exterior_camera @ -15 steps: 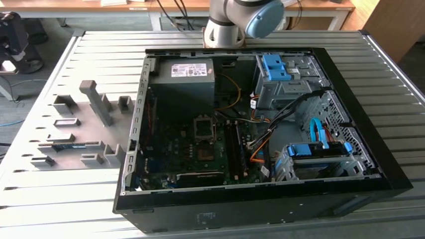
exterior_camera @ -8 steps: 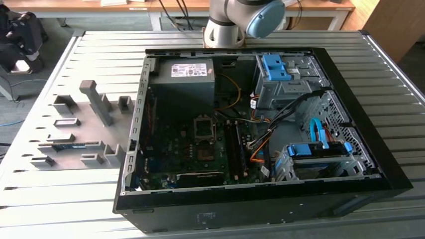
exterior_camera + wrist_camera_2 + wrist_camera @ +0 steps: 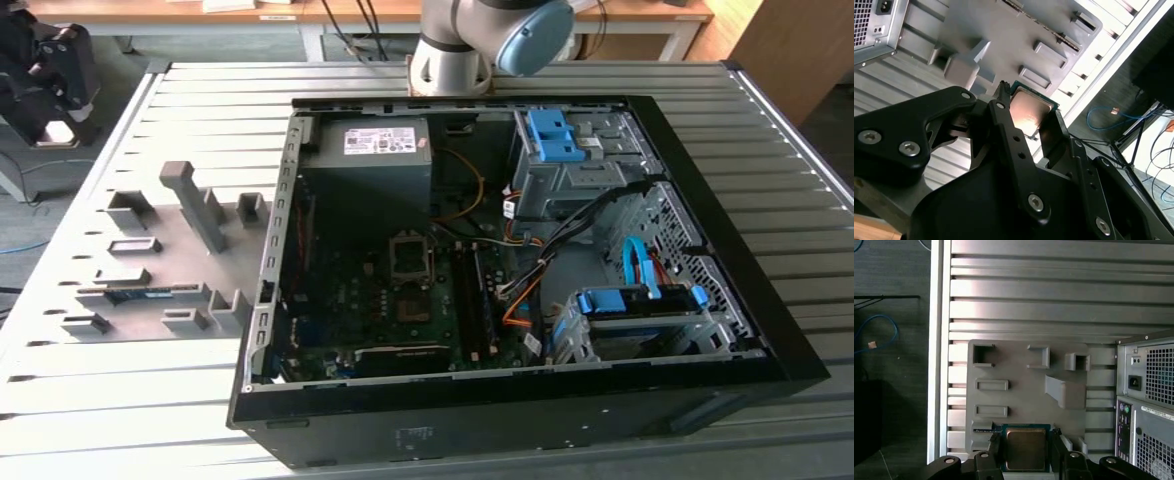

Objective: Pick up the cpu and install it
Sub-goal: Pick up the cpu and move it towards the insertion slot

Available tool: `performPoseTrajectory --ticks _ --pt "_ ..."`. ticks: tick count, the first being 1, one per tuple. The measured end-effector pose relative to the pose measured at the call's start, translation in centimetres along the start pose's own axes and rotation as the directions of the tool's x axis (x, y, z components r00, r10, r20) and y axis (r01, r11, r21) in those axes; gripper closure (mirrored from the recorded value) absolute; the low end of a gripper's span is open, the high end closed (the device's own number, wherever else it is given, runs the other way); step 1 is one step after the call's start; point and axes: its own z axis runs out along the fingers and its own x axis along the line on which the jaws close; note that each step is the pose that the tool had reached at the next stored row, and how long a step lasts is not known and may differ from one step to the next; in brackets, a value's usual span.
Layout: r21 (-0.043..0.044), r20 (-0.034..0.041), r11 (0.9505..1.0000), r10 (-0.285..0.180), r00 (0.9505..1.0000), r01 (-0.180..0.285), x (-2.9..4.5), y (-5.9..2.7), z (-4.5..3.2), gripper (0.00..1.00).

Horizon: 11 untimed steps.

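Grips the cpu (image 3: pixel 1025 447) by two opposite edges, gripper (image 3: pixel 1026 450) clamped on it, silver top facing both wrist views. Holds it clear of the grey tray (image 3: pixel 1024 390) on the slatted worktop (image 3: pixel 1054 300). Exterior view: tray at 9 o'clock from the open case (image 3: pixel 534 420).

My tool (image 3: pixel 1025 452): matte black, silver screw heads. cpu (image 3: pixel 1025 447): silver-grey top with a coppery glare, dark green rim. Table (image 3: pixel 134 400): pale grey, ribbed in parallel slats. Tray (image 3: pixel 160 255): plain mid-grey. Case (image 3: pixel 534 425): black shell, bare grey metal inside. Board (image 3: pixel 360 320): dark green. Brackets (image 3: pixel 554 135) and one cable (image 3: pixel 629 260): bright blue. Wires (image 3: pixel 515 303): orange. PSU (image 3: pixel 380 175): grey, white label. My arm (image 3: pixel 461 40): grey, light-blue cap.
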Motion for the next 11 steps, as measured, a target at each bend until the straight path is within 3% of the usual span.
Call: performPoseTrajectory --ticks 11 --pt "0.0001 -0.0001 1.0 0.0 1.0 0.0 -1.75 -0.01 0.04 0.53"
